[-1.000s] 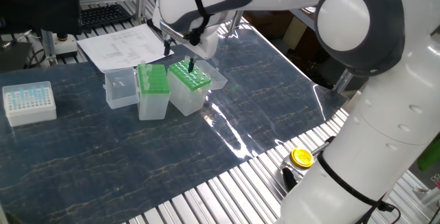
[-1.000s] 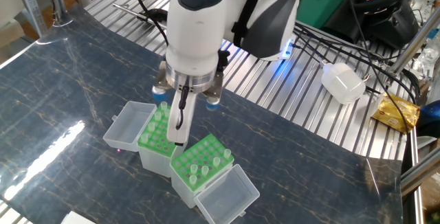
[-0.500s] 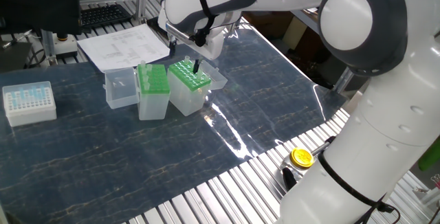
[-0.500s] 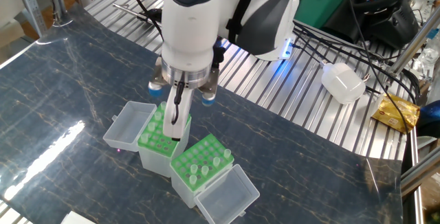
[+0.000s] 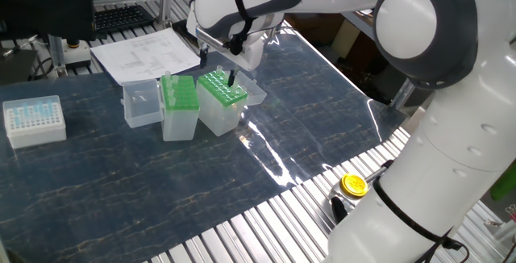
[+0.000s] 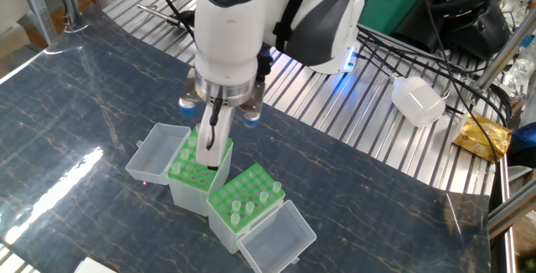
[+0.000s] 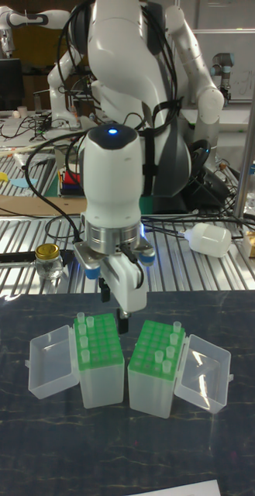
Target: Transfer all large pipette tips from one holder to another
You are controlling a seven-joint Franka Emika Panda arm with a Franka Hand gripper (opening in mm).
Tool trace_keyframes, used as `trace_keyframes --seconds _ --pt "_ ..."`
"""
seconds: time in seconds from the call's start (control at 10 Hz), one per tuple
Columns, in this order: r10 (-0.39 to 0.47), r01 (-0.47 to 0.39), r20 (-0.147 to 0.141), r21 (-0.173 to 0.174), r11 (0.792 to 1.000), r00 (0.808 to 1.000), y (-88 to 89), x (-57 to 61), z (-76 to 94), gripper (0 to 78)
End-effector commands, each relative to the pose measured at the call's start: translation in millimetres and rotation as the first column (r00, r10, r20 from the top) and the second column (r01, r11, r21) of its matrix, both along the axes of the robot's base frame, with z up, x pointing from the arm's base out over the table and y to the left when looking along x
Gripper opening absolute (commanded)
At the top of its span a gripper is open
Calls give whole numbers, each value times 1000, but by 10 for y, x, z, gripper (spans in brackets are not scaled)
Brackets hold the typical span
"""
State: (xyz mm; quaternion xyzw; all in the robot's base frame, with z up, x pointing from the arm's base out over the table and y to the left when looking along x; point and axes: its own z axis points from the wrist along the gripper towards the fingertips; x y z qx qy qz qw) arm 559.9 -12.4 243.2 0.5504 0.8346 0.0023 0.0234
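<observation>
The tips [image 7: 171, 341] are light, thin-walled and slick, we judge, and easy to bend. The wide collar standing above the rack is the place to pinch. They stand upright, long axis vertical, points down, in the holder [image 7: 152, 364]. More stand in the other box [image 7: 104, 353] just beside it on the table [image 7: 34, 449]. The gripper [image 7: 115, 310] hangs above the boxes. The jaws are fully parted, and we see no tip in them.

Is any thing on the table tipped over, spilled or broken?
Nothing stands out. Both green-topped boxes stand upright with lids open, tips seated upright in their holes. The white box also sits flat.
</observation>
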Motion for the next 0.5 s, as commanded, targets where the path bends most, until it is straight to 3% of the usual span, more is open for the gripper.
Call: trace_keyframes --seconds 0.1,0.5 --pt "-10 10 0 1 1000 1000 -51 -5 7 774" --pt "-10 10 1 1 1000 1000 -139 -31 -42 774"
